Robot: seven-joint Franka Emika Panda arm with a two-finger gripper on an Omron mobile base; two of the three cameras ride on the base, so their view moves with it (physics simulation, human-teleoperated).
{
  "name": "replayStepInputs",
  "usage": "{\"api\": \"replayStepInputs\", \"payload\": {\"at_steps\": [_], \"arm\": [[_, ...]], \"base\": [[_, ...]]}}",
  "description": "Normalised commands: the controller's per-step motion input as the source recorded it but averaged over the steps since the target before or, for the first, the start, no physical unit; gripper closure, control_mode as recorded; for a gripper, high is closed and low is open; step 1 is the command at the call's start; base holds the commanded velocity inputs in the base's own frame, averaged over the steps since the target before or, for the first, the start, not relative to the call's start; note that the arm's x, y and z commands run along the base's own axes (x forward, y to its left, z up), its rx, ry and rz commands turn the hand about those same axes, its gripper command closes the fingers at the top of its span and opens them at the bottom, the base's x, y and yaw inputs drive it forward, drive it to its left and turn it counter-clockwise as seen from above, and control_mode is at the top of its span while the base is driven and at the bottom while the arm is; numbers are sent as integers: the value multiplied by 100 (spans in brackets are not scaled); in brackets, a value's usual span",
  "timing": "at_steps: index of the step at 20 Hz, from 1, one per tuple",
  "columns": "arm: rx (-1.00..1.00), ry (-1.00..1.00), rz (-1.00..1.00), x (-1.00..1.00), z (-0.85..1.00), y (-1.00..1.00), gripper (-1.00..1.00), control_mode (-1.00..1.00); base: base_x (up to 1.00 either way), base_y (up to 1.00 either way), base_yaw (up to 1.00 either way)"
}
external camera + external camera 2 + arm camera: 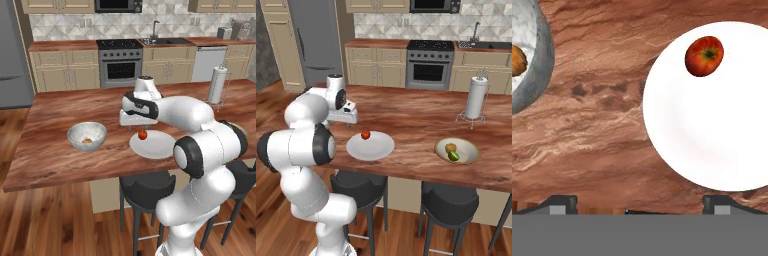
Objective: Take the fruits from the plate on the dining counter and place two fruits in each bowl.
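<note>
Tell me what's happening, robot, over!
Gripper open, empty, above counter. Red fruit alone on plate. Orange fruit in grey bowl. Nothing in the way.

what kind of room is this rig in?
A rendered home kitchen, by the look of it: a black-and-steel oven range set in beige cabinets, a sink with a faucet, and a long reddish-brown wood dining counter with dark stools.

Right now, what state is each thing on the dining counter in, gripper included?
Gripper: open, empty, above the counter between grey bowl and plate.
Plate: holds one red fruit.
Grey bowl: holds the orange fruit.
Beige bowl: holds two fruits, orange-brown and green.
Paper towel roll: upright on its stand.
</note>
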Motion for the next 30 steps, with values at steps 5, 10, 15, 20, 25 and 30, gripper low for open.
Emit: {"api": "replayStepInputs", "payload": {"at_steps": [5, 10, 15, 20, 25, 30], "arm": [[0, 0, -11, 15, 0, -96, -100, -100], [0, 0, -8, 68, 0, -15, -100, -100], [0, 0, 0, 53, -18, -16, -100, -100], [0, 0, 0, 15, -30, -41, -100, -100], [0, 0, 0, 12, -51, -2, -100, -100], [0, 0, 0, 14, -42, 2, -100, -100]], "base": [[0, 0, 0], [0, 0, 0], [0, 0, 0], [0, 0, 0], [0, 0, 0], [0, 0, 0]]}}
